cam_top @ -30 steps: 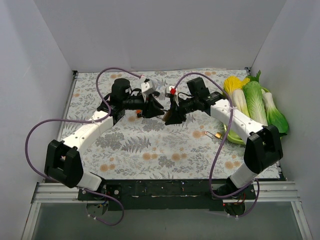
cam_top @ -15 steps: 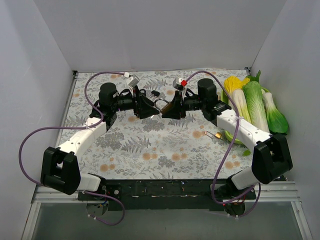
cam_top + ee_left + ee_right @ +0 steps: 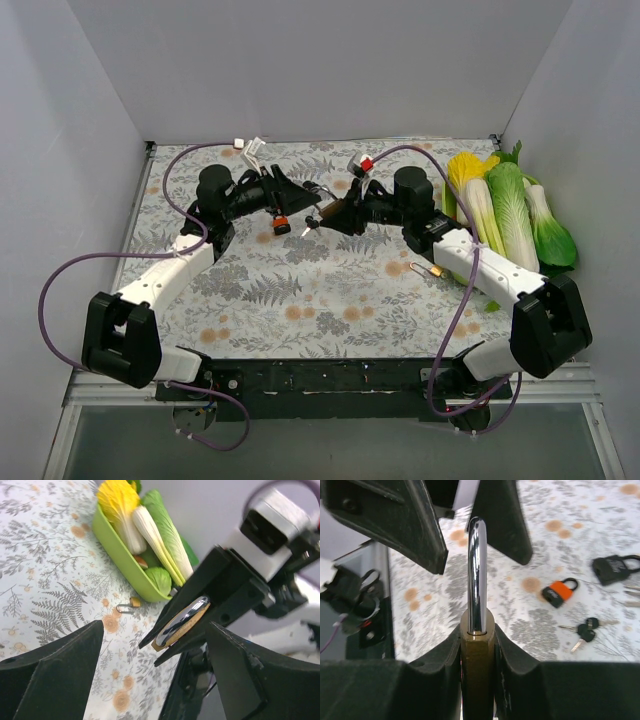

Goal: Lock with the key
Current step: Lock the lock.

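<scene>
My right gripper [image 3: 476,635] is shut on a brass padlock [image 3: 477,655], body between the pads, chrome shackle [image 3: 476,570] pointing away toward the left arm. In the left wrist view the same padlock [image 3: 182,622] sits in the black right fingers, straight ahead. My left gripper [image 3: 155,645] is open wide, a short way from the shackle's tip and holding nothing; its fingers [image 3: 405,520] flank the shackle. Both grippers face each other above the mat's far middle: the left [image 3: 288,198], the right [image 3: 335,210]. Black-headed keys [image 3: 582,630] lie on the mat below.
An orange padlock [image 3: 559,591] and a black padlock [image 3: 612,569] lie on the flowered mat near the keys. A green tray [image 3: 117,555] of cabbages [image 3: 510,210] stands along the right wall, a small brass padlock [image 3: 437,270] beside it. White walls close in on three sides.
My left gripper has opened and drawn back left, away from the padlock. Both wrists have moved toward the back of the mat, and the right one now holds the padlock higher.
</scene>
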`<action>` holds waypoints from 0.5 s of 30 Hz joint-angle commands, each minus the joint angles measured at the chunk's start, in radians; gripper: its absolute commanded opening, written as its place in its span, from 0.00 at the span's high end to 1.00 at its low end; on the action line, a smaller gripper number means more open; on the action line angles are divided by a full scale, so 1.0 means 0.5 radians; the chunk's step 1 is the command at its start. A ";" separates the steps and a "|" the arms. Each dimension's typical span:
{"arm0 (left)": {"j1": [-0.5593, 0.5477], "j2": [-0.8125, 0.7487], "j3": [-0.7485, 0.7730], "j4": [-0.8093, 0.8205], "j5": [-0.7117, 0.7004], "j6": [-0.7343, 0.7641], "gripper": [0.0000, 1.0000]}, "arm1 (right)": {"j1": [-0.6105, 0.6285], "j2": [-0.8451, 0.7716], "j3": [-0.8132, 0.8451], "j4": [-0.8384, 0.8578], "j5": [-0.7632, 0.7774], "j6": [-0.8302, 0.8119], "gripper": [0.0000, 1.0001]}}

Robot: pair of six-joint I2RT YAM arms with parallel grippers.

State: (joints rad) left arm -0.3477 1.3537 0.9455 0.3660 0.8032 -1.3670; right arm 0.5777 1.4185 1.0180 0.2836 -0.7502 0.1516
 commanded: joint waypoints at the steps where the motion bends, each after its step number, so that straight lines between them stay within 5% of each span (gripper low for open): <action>1: -0.025 0.020 0.152 -0.250 -0.483 -0.334 0.14 | 0.084 -0.156 0.041 0.237 0.653 -0.070 0.99; 8: -0.166 0.112 0.321 -0.275 -0.667 -0.490 0.02 | 0.246 -0.107 0.084 0.200 0.954 -0.202 0.99; 15: -0.222 0.121 0.330 -0.324 -0.766 -0.518 0.09 | 0.329 -0.033 0.182 0.145 1.153 -0.263 0.99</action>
State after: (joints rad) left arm -0.4477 1.4261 1.0790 0.2207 0.4805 -1.5982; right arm 0.7067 1.4036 1.0199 0.2790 -0.2325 0.0578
